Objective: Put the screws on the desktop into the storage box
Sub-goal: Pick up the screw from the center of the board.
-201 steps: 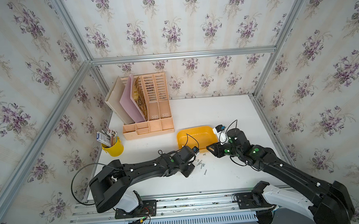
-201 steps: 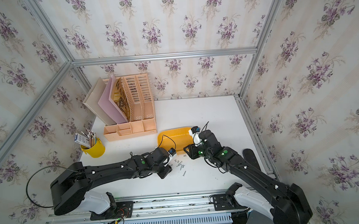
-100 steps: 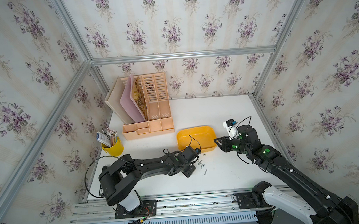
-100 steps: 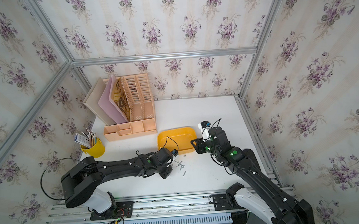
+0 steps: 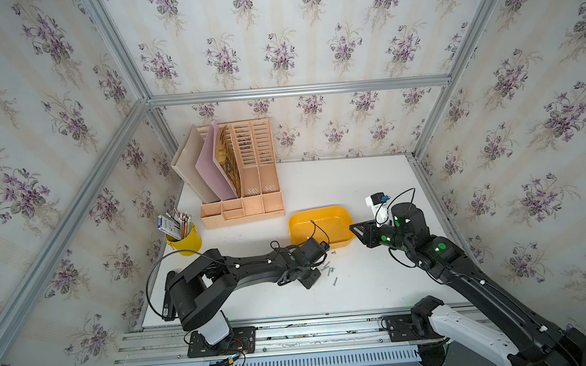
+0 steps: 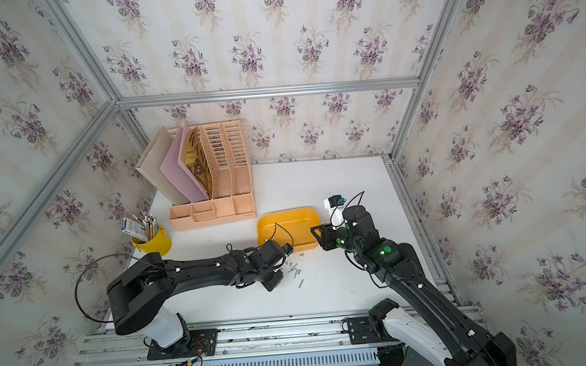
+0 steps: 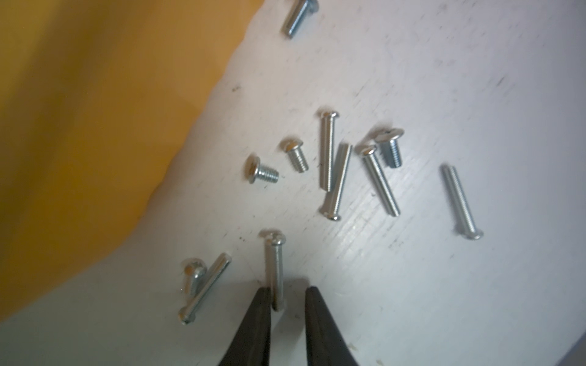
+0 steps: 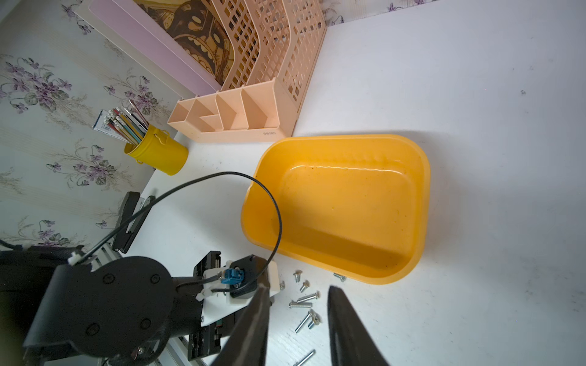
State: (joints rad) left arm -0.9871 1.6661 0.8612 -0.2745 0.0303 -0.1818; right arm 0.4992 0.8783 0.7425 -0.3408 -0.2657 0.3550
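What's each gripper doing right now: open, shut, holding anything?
Left gripper: open, straddling a long screw on the desktop, not clamped yet.
Right gripper: open, holding nothing.

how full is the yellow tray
Empty: the right wrist view shows bare floor in the tray; the screws lie outside it on the table.

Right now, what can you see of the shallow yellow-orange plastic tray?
The shallow yellow-orange plastic tray is rectangular with rounded corners and no lid. Its glossy inside is lightly speckled and holds nothing. It sits flat on the white desktop, in front of the peach slatted organizer and apart from it. One small silver screw lies at the foot of the wall facing the robot; whether they touch is unclear. Nothing else touches it.
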